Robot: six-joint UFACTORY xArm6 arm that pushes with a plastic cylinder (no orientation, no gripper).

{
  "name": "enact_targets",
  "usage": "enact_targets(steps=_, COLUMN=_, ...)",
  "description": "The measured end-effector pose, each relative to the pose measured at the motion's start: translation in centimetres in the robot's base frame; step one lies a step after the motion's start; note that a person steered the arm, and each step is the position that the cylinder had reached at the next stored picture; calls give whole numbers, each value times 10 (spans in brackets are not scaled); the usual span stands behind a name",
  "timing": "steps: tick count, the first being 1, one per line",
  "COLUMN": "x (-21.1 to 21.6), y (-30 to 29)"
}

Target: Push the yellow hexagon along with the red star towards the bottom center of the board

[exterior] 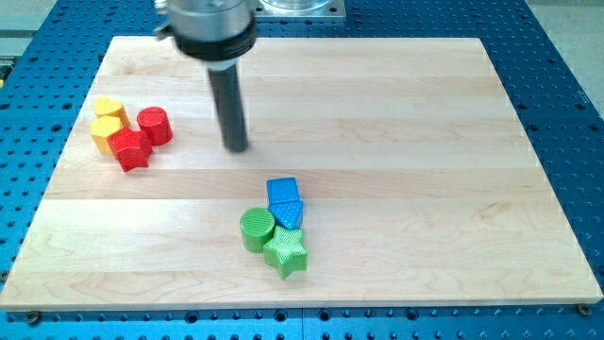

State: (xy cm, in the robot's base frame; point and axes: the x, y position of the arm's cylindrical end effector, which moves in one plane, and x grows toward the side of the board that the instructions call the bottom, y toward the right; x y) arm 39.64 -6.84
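The yellow hexagon [107,131] sits at the view's left of the wooden board [396,151], touching the red star [130,149] just below and right of it. A yellow heart [109,108] lies just above the hexagon, and a red cylinder [154,125] stands right of the cluster, touching the star. My tip [236,147] rests on the board to the right of this cluster, about a block's width or more from the red cylinder, touching no block.
A second cluster lies at bottom centre: a blue cube [282,193], a blue triangle-like block [288,213], a green cylinder [256,229] and a green star [286,251]. The arm's grey mount [206,24] hangs over the board's top edge.
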Motion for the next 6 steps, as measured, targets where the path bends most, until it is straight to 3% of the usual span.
enact_targets(steps=1, x=-67, y=-25)
enact_targets(steps=2, x=-82, y=-101)
enact_targets(steps=3, x=-82, y=-195)
enact_targets(steps=4, x=-60, y=-234)
enact_targets(steps=5, x=-8, y=-191)
enact_targets(steps=6, x=-4, y=-186)
